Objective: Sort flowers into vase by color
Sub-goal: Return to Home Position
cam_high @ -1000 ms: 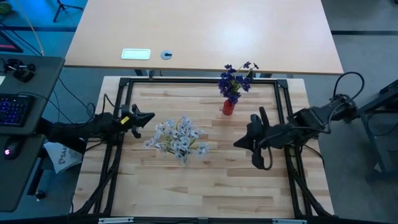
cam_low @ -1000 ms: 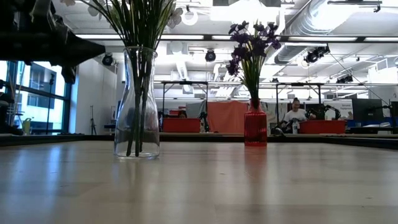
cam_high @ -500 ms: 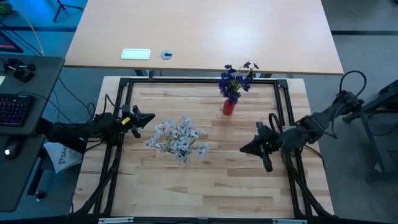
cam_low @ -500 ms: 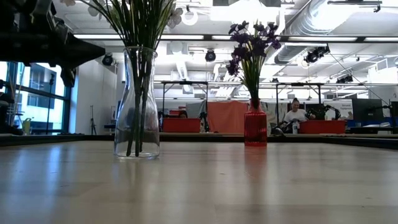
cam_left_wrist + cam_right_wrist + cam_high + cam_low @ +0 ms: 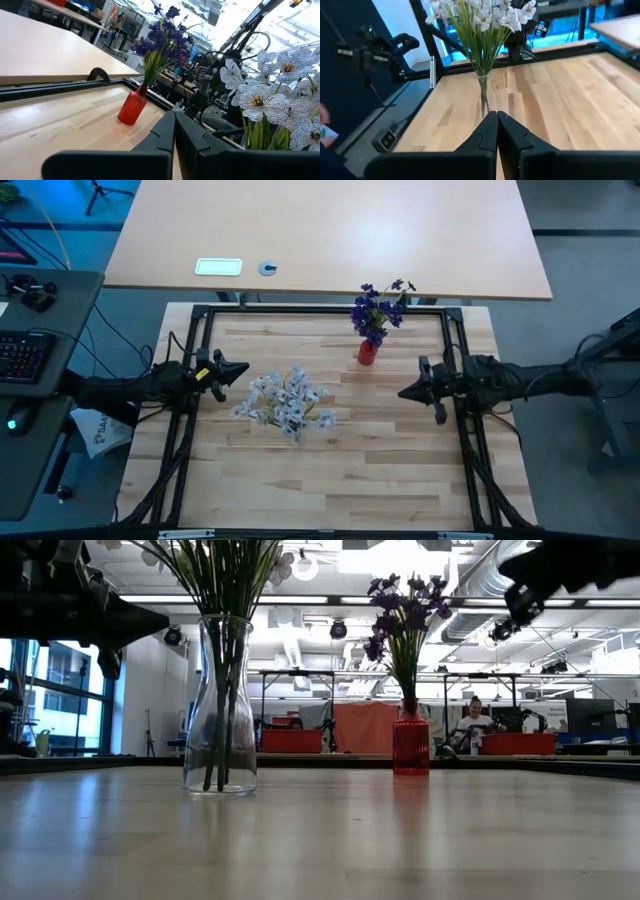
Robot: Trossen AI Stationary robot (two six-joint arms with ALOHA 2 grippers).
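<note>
The dark purple-blue flowers [image 5: 378,308] stand with their stems in the small red vase [image 5: 367,352] near the table's far edge; the low view shows this vase [image 5: 410,745] upright on its base. The pale white flowers [image 5: 288,402] stand in the clear glass vase [image 5: 220,710] at mid-table. My left gripper [image 5: 240,369] hovers left of the white flowers, shut and holding nothing. My right gripper [image 5: 404,393] is shut and hangs right of both vases, pointing toward the table's left. Its wrist view looks at the white flowers [image 5: 480,15] and the glass vase [image 5: 483,97].
A black metal frame [image 5: 320,308] runs around the wooden table. Bare wood lies on the near half of the table [image 5: 320,480]. Beyond the far edge is a second, pale tabletop [image 5: 330,230] with a white card and a small round thing. A person [image 5: 474,722] sits far off in the room.
My right arm has drawn back toward the table's right edge and stretched out level, so its gripper has shifted right and slightly toward the far edge; it now shows at the top right of the low view. The left arm, the vases and the flowers have kept still.
</note>
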